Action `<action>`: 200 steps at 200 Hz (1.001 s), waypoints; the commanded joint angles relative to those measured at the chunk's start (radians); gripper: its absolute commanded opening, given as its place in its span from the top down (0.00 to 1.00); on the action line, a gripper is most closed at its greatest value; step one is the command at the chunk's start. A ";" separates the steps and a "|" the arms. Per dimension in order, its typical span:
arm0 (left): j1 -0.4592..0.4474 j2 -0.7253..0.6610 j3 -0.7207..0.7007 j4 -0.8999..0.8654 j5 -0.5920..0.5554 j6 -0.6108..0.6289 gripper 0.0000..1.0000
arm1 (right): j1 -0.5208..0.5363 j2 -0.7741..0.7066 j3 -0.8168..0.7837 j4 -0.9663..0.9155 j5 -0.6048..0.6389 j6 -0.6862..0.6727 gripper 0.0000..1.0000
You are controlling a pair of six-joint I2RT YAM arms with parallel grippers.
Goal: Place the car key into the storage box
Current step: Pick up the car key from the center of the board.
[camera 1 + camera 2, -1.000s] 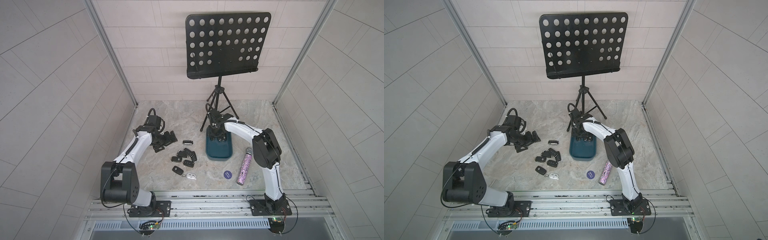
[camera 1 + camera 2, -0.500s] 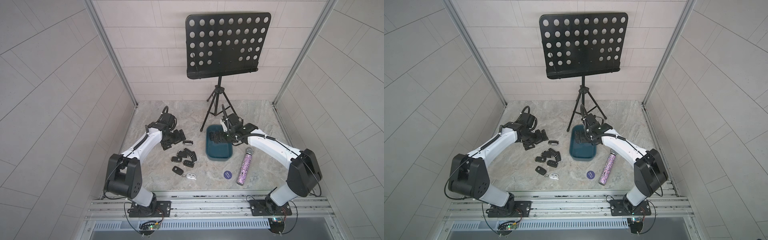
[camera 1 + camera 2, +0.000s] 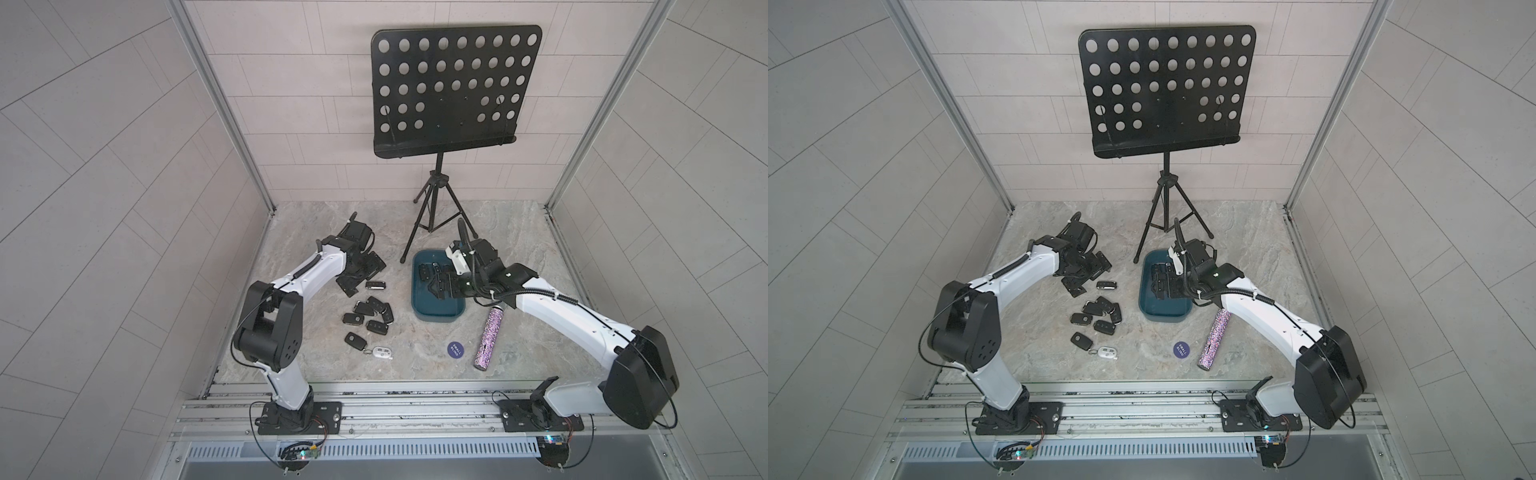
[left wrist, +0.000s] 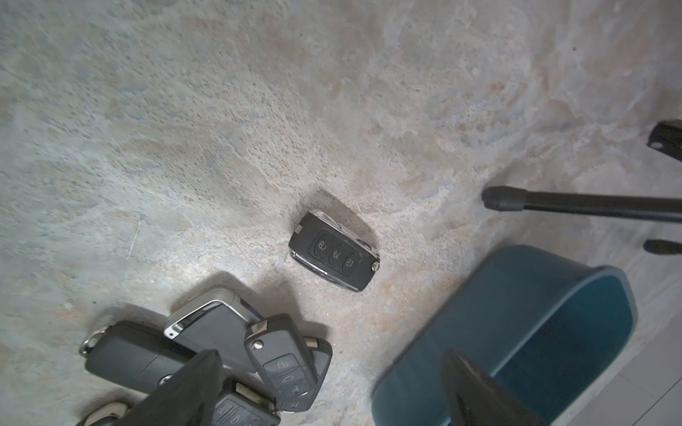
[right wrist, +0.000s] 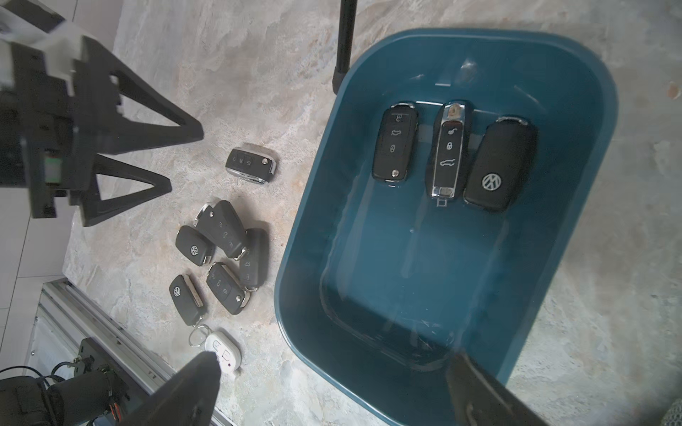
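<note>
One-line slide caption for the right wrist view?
Open right gripper above the storage box, three car keys inside, other keys loose beside it.

Both top views stare steeply down from high up front, whole table point(image 3: 415, 357) in frame. Wrist cams sit way closer, both catching the storage box point(image 4: 498, 295) and one lone car key point(image 4: 334, 254).

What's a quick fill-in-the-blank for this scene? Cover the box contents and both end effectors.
1. The storage box holds ____ car keys.
2. The right end effector, above the box, has its jaws ____.
3. The left end effector grips ____.
4. The one key fob outside the box that is not black is ____.

Missing words: three; open; nothing; white.
</note>
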 commanded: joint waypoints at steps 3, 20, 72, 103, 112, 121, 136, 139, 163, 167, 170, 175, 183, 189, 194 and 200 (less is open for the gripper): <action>-0.010 0.064 0.066 0.002 -0.032 -0.149 0.03 | 0.002 -0.047 -0.024 -0.013 0.037 -0.001 0.00; -0.012 0.113 0.088 -0.006 -0.033 -0.209 0.09 | 0.000 -0.068 -0.039 -0.008 0.048 -0.004 0.00; -0.015 0.194 0.122 -0.041 -0.062 -0.321 0.31 | 0.000 -0.086 -0.048 0.008 0.035 -0.022 0.00; -0.015 0.212 0.138 -0.065 -0.076 -0.360 0.31 | 0.000 -0.097 -0.059 0.015 0.030 -0.014 0.00; -0.015 0.220 0.140 -0.067 -0.073 -0.372 0.31 | 0.001 -0.099 -0.064 0.016 0.032 -0.009 0.00; -0.015 0.227 0.141 -0.069 -0.072 -0.385 0.32 | 0.000 -0.100 -0.064 0.018 0.034 -0.007 0.01; -0.015 0.243 0.143 -0.068 -0.067 -0.399 0.33 | 0.000 -0.100 -0.065 0.016 0.036 -0.004 0.00; -0.015 0.247 0.144 -0.069 -0.066 -0.401 0.34 | 0.000 -0.099 -0.065 0.016 0.036 -0.004 0.00; -0.017 0.269 0.148 -0.067 -0.050 -0.418 0.37 | 0.000 -0.098 -0.066 0.011 0.042 0.003 0.00; -0.017 0.271 0.149 -0.067 -0.047 -0.420 0.37 | 0.000 -0.098 -0.065 0.011 0.042 0.005 0.00; -0.018 0.273 0.150 -0.067 -0.045 -0.421 0.37 | 0.000 -0.097 -0.064 0.010 0.042 0.005 0.00; -0.021 0.275 0.151 -0.067 -0.045 -0.426 0.37 | 0.000 -0.098 -0.067 0.010 0.045 0.007 0.00; -0.026 0.278 0.151 -0.068 -0.045 -0.434 0.37 | 0.000 -0.098 -0.068 0.010 0.048 0.011 0.00; -0.029 0.280 0.151 -0.069 -0.043 -0.441 0.37 | 0.000 -0.097 -0.068 0.011 0.052 0.013 0.00; -0.032 0.284 0.151 -0.071 -0.040 -0.446 0.37 | 0.000 -0.096 -0.068 0.010 0.054 0.015 0.00; -0.033 0.286 0.151 -0.071 -0.039 -0.452 0.36 | 0.000 -0.095 -0.068 0.010 0.056 0.016 0.00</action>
